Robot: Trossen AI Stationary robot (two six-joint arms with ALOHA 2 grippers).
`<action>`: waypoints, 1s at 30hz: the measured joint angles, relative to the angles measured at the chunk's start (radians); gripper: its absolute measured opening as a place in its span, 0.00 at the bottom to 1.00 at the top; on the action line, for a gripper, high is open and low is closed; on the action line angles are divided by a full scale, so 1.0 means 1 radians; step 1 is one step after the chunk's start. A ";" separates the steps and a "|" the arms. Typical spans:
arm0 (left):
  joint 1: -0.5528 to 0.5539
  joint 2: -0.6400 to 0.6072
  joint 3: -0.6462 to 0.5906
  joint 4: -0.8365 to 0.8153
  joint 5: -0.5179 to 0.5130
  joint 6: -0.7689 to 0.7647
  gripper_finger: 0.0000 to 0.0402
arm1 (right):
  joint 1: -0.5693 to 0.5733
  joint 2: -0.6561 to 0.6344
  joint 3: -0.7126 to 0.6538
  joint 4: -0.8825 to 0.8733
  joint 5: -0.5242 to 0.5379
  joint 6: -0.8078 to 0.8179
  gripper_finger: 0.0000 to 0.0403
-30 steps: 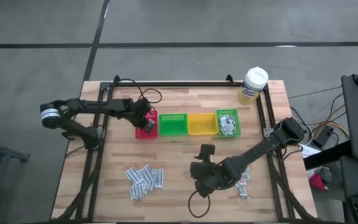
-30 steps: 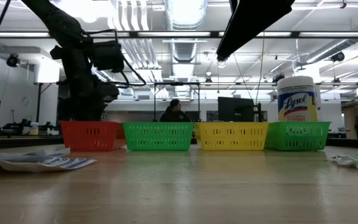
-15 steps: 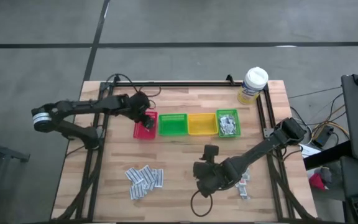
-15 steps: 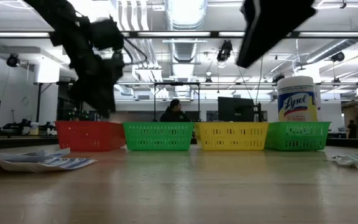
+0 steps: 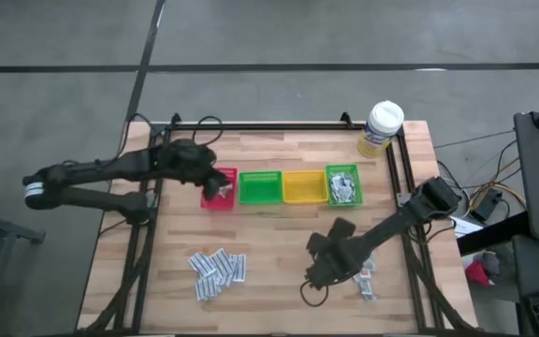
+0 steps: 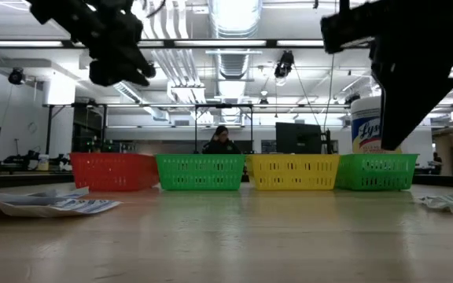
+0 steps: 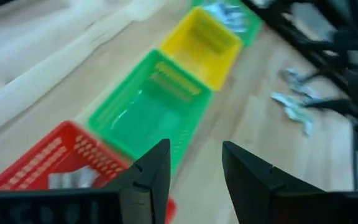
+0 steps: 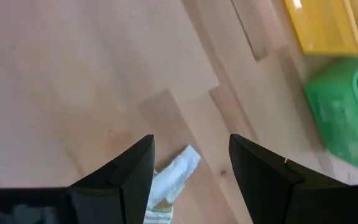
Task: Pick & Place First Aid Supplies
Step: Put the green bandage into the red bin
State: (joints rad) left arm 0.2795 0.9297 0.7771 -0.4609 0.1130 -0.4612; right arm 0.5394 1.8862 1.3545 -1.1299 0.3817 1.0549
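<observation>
Wooden plank bench (image 5: 269, 234), dark frame rails along back and sides. Row of four small bins on it toward the back, touching side by side: red bin (image 5: 219, 190), green bin (image 5: 260, 187), yellow bin (image 5: 304, 186), second green bin (image 5: 342, 184) holding grey-silver sachets. Wipes tub (image 5: 381, 128), yellow with white lid, stands at the back right corner, apart from the bins. Loose pile of white-blue sachets (image 5: 217, 270) lies flat on the front left part. Smaller scatter of pale sachets (image 5: 367, 276) lies front right. Middle of the bench bare wood.
</observation>
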 joint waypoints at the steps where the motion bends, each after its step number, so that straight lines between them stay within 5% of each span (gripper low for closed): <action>1: -0.019 -0.015 -0.004 0.010 0.000 0.018 0.34 | -0.004 0.000 -0.009 0.001 -0.001 0.019 0.51; 13: -0.214 -0.164 -0.172 0.342 -0.001 0.139 0.34 | -0.081 0.000 -0.101 0.003 -0.142 0.073 0.51; 30: -0.301 -0.250 -0.333 0.506 -0.001 0.127 0.34 | -0.094 0.000 -0.152 -0.019 -0.265 0.099 0.51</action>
State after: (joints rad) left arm -0.0219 0.6796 0.4437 0.0455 0.1120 -0.3339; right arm 0.4450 1.8858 1.2020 -1.1484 0.1172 1.1543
